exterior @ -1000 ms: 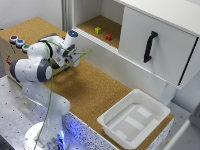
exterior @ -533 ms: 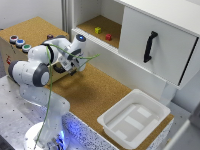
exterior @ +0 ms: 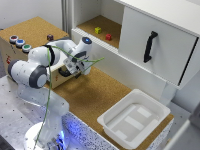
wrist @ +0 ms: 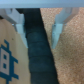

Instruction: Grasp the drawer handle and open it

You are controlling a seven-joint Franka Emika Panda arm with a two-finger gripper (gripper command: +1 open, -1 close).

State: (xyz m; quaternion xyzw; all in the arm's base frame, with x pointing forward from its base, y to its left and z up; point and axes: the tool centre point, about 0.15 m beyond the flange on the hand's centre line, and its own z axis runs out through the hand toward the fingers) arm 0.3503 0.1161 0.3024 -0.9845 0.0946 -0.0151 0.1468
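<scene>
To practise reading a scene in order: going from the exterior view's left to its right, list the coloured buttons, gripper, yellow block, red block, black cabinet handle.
Coloured buttons → gripper → yellow block → red block → black cabinet handle.

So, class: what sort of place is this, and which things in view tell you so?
Probably a robot lab test bench, not a real kitchen. A robot arm is bolted to a perforated metal table, beside a cork-topped mock cabinet with coloured blocks and a white plastic tray.
</scene>
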